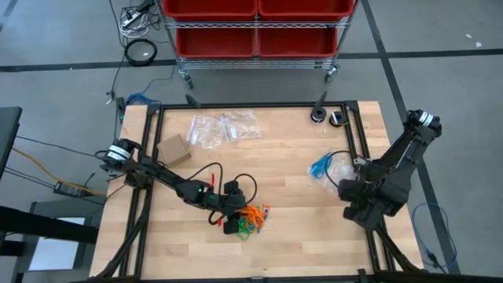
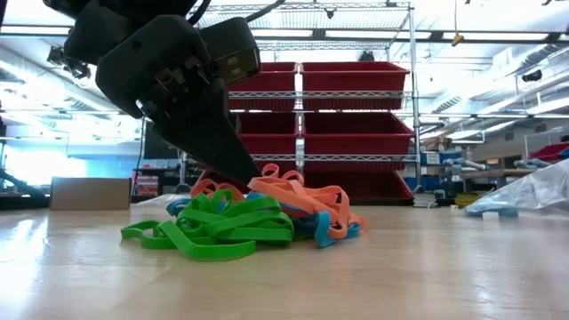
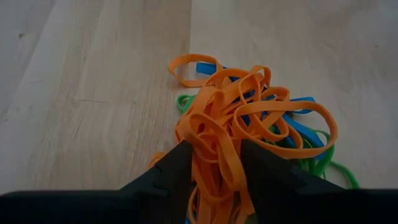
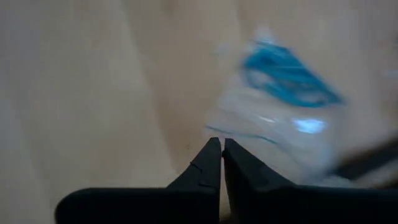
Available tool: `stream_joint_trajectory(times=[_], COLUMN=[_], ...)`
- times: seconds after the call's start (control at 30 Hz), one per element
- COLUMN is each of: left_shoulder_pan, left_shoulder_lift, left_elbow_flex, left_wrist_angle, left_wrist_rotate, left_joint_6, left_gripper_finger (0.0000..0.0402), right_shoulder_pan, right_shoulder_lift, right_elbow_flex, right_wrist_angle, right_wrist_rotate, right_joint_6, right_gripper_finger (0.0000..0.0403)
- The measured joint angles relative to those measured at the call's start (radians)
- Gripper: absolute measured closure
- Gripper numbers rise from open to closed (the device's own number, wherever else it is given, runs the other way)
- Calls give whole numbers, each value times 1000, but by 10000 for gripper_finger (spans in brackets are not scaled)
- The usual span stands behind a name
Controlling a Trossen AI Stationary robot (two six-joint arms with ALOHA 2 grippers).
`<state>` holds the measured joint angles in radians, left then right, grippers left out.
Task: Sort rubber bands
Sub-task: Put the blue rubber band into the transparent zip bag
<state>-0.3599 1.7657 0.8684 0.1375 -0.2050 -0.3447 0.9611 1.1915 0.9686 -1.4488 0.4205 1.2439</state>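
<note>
A tangled pile of orange, blue and green rubber bands [image 1: 253, 217] lies on the wooden table near its front middle, and the low view shows the same pile [image 2: 258, 218] close up. My left gripper [image 3: 217, 171] reaches slanting down into the pile's left side, shut on a clump of orange bands. My right gripper [image 4: 221, 158] is shut with nothing between its fingers. It hangs above the table's right side [image 1: 351, 189], near a clear bag of blue bands [image 1: 326, 167]. My left gripper pinches a bunch of several orange bands [image 3: 214, 163] between its two fingers [image 3: 177, 171]. The fingers slant down from the table's left side into the pile's edge. The clump is still tangled with the rest of the pile, which lies on the table.
Clear plastic bags [image 1: 224, 127] and a small cardboard box [image 1: 174, 149] lie at the far left of the table. Two small round objects [image 1: 328, 116] sit at the far right. A wire shelf with red bins [image 1: 255, 27] stands beyond the far edge.
</note>
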Motion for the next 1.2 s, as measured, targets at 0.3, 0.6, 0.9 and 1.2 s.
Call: stream_joint_trajectory(times=[0.3, 0.6, 0.9, 1.2], left_shoulder_pan=[0, 0, 3, 3], left_shoulder_lift=[0, 0, 0, 0], left_elbow_flex=[0, 0, 0, 0], left_wrist_angle=[0, 0, 25, 27], left_wrist_rotate=[0, 0, 0, -1], left_joint_6=[0, -1, 0, 1], left_gripper_finger=[255, 255, 255, 255], right_shoulder_pan=[1, -7, -73, -180], right_shoulder_lift=[4, 91, 198, 316], right_elbow_flex=[-86, -173, -163, -163], right_wrist_angle=[-90, -73, 4, 88], right_wrist_rotate=[-74, -39, -20, 0], right_joint_6=[-88, -87, -98, -210], right_gripper_finger=[291, 220, 217, 230])
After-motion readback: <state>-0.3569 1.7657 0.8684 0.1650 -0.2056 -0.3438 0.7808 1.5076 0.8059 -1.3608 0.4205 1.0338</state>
